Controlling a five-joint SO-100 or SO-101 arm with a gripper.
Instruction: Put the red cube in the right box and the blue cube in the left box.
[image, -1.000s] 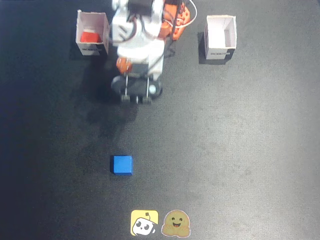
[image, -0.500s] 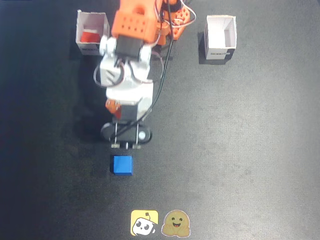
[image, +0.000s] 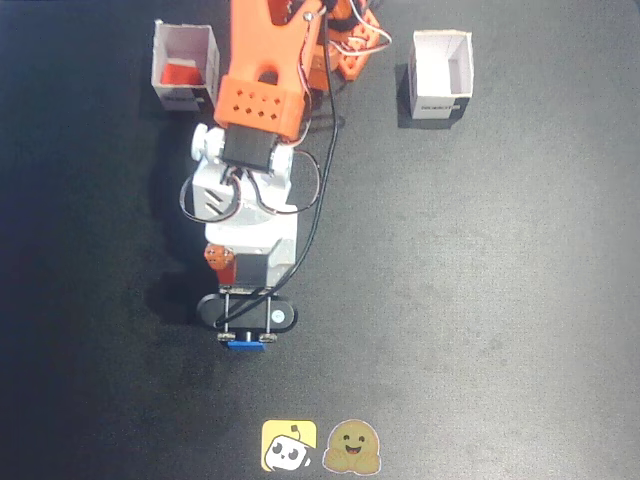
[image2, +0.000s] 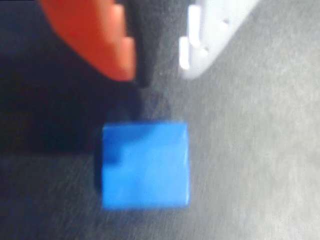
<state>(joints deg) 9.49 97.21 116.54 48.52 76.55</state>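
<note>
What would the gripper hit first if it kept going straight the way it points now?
Most likely the blue cube: in the wrist view it lies on the black table just ahead of the gripper, whose jaws stand apart. Blur leaves the remaining gap unclear.

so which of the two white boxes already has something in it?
The box at upper left of the fixed view: red shows inside. The upper-right box looks empty.

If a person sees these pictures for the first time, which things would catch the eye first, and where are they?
First, the big orange and white robot arm reaching down the middle of the dark table in the fixed view. Next, the small bright blue cube, in the wrist view just below the claw, apart from its fingers. Then two small white card boxes: the left box holds something red, the right box looks empty.
</note>
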